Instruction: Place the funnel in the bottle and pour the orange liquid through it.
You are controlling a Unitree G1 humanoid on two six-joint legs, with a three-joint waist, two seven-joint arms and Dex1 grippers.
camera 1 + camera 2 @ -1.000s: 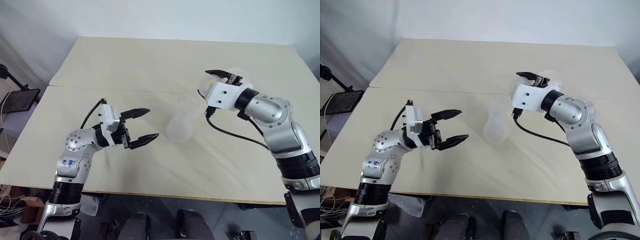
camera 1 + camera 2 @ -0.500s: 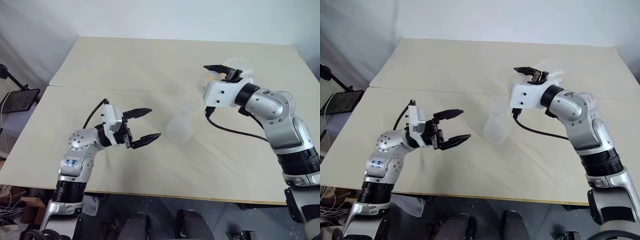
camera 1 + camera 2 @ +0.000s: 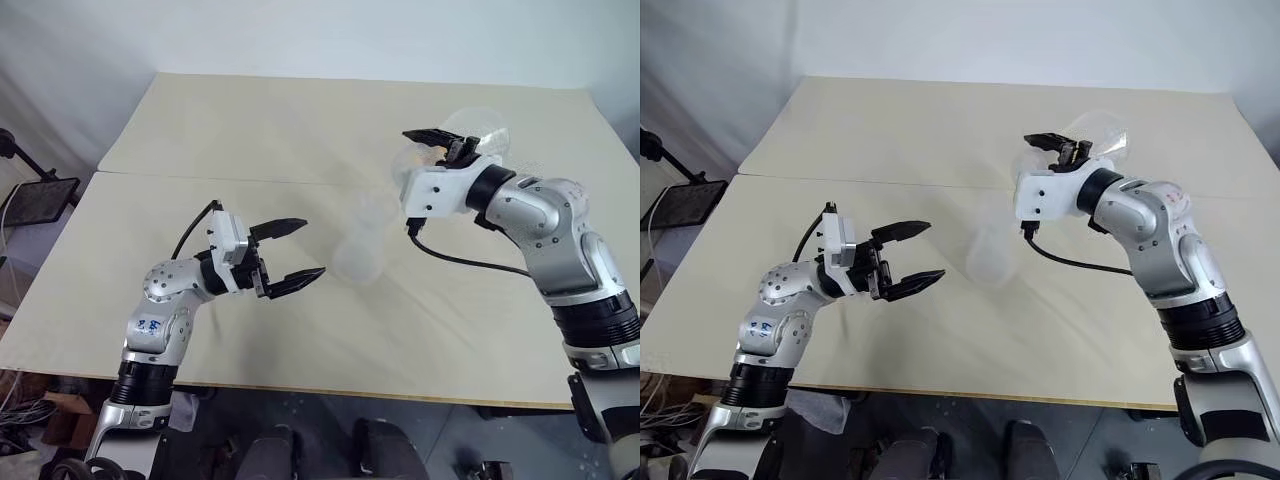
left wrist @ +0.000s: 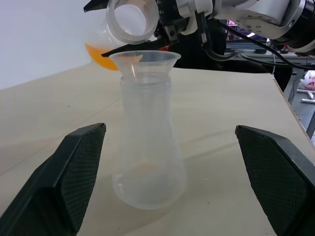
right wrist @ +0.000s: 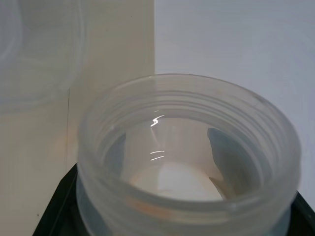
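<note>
In the head views we are finding the right gripper (image 3: 440, 140) pinching the neck of a large, clear, wide-based conical flask (image 3: 480, 128), tipped toward level above and just beside the smaller clear conical bottle (image 3: 362, 250) standing on the matte beige table (image 3: 300, 120); the left gripper (image 3: 292, 250) is hanging with its black fingers spread, near the bottle but apart from it. In the left wrist view we are noting a thin, clear plastic funnel (image 4: 144, 58) seated in the bottle's wide neck, with the orange liquid (image 4: 96, 50) pooling in the tilted flask's belly behind its mouth. We are judging that the mouth is sitting off the funnel's centre, so the stream risks overshooting the rim; smooth plastic may also slip, and the unsteadied bottle could tip. In the right wrist view we are looking at the flask's ribbed, glossy rim.
</note>
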